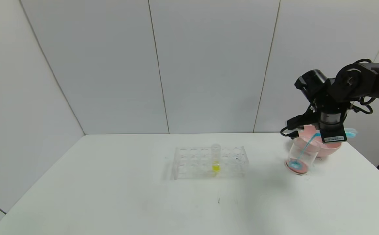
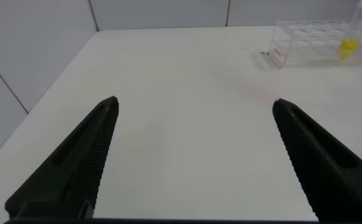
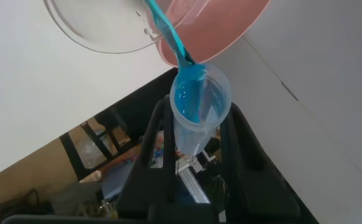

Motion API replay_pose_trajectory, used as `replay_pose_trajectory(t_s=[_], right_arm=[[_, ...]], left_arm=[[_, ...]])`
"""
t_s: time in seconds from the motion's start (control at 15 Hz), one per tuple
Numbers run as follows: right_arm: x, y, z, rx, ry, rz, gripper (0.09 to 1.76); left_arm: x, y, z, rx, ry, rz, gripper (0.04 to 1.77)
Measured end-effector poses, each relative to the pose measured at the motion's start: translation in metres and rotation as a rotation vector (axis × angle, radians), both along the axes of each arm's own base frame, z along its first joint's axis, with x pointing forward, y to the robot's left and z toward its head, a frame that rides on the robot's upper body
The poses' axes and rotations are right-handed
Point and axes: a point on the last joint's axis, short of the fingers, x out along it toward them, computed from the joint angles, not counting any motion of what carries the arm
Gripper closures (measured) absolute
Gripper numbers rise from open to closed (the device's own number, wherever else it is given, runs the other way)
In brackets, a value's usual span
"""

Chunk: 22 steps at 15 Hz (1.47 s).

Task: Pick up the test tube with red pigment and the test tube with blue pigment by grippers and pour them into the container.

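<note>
Pour in progress, right of the frame. The right tool [image 1: 332,136], clenched on the blue tube [image 3: 196,109], tips it over the beaker [image 1: 302,156]; a blue stream [image 1: 307,147] falls onto the reddish layer at the beaker's base, suggesting the red pigment is already in. A pink bowl [image 1: 323,148] stands just behind. Mid-frame, the rack [image 1: 209,161] holds only the yellow tube [image 1: 216,160]. The left tool [image 2: 193,162] hangs released over the bare table [image 1: 111,195]. Remaining, apparently: emptying the blue tube.

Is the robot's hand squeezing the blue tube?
Touching. The right wrist view shows the right gripper with a finger pressed on each side of the test tube with blue pigment.
</note>
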Motion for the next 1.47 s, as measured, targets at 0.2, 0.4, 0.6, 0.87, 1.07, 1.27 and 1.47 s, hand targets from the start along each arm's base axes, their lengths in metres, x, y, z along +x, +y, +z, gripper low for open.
replay_pose_trajectory(t_s=[0.2,0.4,0.6,0.87,1.07,1.27,1.47], right_arm=[[-0.002,0.003,0.0,-0.044,0.013,0.003,1.36],[-0.003,0.007,0.001,-0.087,0.012,0.0,1.36],[-0.004,0.008,0.004,-0.165,0.009,-0.014,1.36],[-0.009,0.013,0.01,-0.229,-0.001,-0.013,1.36],[-0.013,0.018,0.018,-0.283,0.005,0.019,1.36],[-0.015,0.024,0.023,-0.34,-0.012,0.017,1.36],[-0.016,0.028,0.023,-0.34,-0.023,0.025,1.36]], left_arm=[[0.0,0.0,0.0,0.0,0.0,0.0,0.05],[0.0,0.0,0.0,0.0,0.0,0.0,0.05],[0.0,0.0,0.0,0.0,0.0,0.0,0.05],[0.0,0.0,0.0,0.0,0.001,0.0,0.05],[0.0,0.0,0.0,0.0,0.0,0.0,0.05],[0.0,0.0,0.0,0.0,0.0,0.0,0.05],[0.0,0.0,0.0,0.0,0.0,0.0,0.05]])
